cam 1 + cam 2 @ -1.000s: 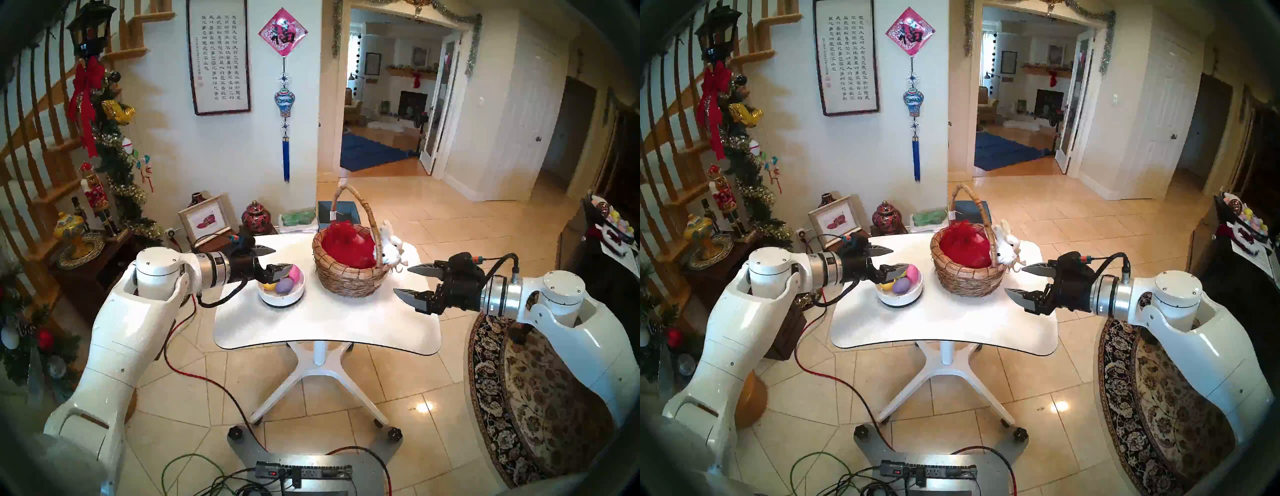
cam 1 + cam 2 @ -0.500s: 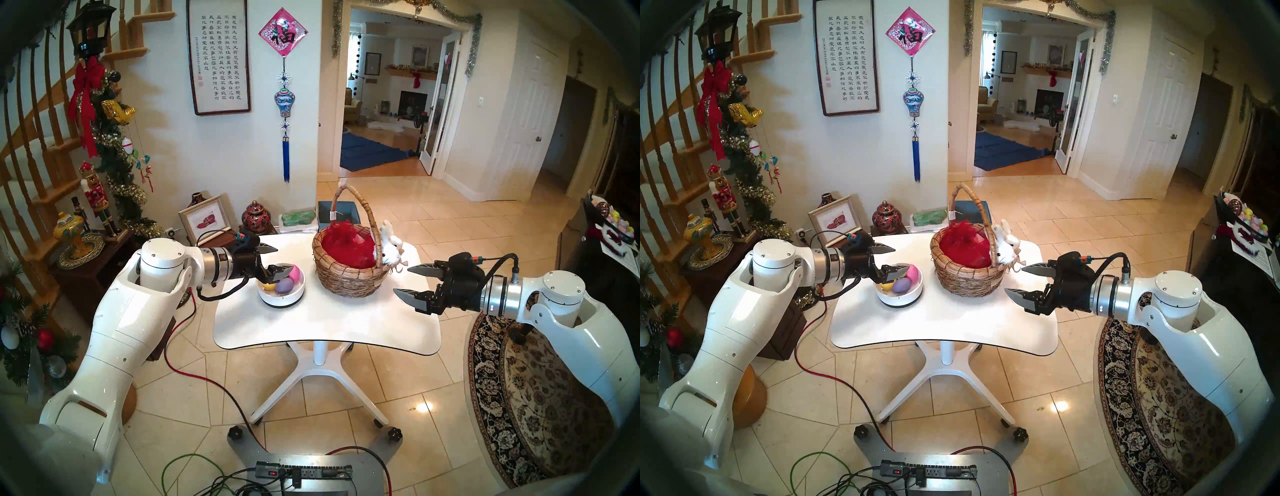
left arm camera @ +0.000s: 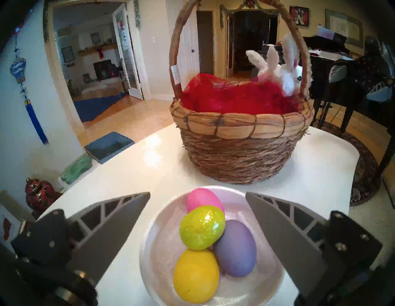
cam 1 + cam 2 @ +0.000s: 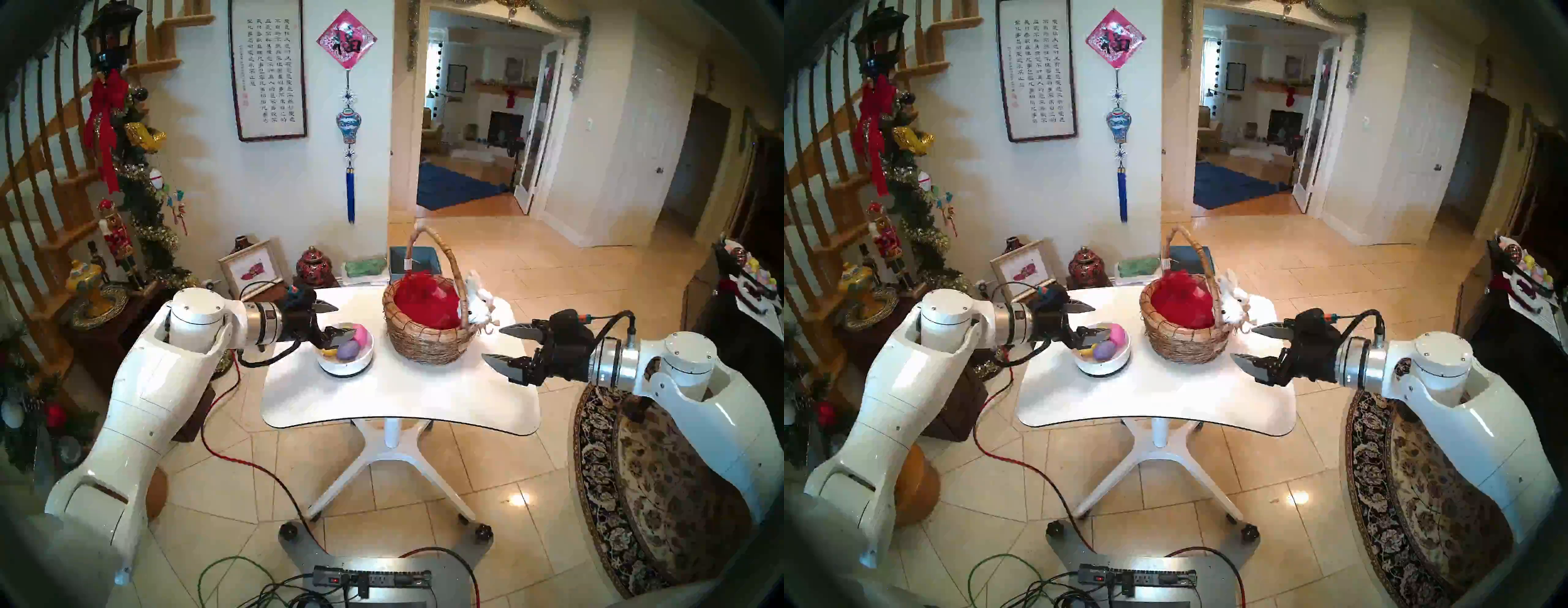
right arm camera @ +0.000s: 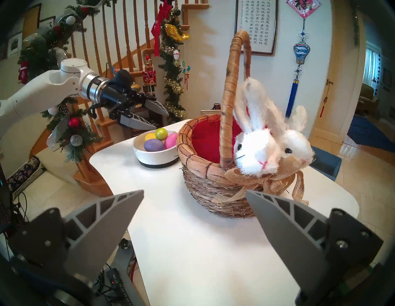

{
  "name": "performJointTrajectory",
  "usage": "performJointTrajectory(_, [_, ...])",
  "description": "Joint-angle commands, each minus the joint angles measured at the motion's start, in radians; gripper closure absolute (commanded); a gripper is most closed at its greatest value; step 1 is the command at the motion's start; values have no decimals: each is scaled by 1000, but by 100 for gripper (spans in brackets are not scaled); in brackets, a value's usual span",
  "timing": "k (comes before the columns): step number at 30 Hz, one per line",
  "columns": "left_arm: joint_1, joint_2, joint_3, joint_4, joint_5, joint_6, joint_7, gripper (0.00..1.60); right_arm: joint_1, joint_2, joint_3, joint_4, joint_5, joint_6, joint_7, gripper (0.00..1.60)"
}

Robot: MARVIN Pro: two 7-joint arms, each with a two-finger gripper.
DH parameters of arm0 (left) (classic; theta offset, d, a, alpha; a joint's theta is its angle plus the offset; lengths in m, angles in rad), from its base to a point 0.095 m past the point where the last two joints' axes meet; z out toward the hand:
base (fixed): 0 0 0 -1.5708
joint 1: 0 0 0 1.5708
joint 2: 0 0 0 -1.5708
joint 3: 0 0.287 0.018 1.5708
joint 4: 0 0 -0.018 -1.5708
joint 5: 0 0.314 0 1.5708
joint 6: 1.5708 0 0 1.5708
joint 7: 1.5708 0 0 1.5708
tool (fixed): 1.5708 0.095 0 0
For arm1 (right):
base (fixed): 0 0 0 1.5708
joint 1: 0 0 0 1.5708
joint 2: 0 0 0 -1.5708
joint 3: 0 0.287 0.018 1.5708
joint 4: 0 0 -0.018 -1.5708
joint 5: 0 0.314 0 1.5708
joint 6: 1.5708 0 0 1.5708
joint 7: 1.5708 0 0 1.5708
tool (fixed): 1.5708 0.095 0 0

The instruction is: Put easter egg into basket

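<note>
- The left gripper hangs just above the white bowl, jaws spread wide with nothing between them; the ribbed grey fingers taper to points.
- The left wrist view shows all four eggs in that bowl: a glittery green egg on top of the pile, a matte pink egg at its 12 o'clock, a smooth yellow egg at 6 and a dull purple egg at 4. In the head view the near finger hides part of the pile.
- The basket is round, coarse woven wicker with a braided rim and a tall wrapped arch handle; it stands at the bowl's 3 o'clock in the head view, just apart from it, on the glossy white table.
- The red mesh lining is crumpled; no egg shows in it.
- The right wrist view alone shows the fuzzy plush bunny face-on, with a burlap bow under it.
- The right gripper is off the basket's 3 o'clock side, jaws apart and empty.
</note>
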Motion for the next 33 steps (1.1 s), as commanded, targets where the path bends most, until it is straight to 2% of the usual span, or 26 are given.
performJointTrajectory(1, [-33,0,1,3,-2,-9,-14,0,1,2,8,-1,2,-1,-1,0])
performJointTrajectory(33, [-66,-7,38,96,23,-64,-40,1,1,2,8,-1,2,-2,-1,0])
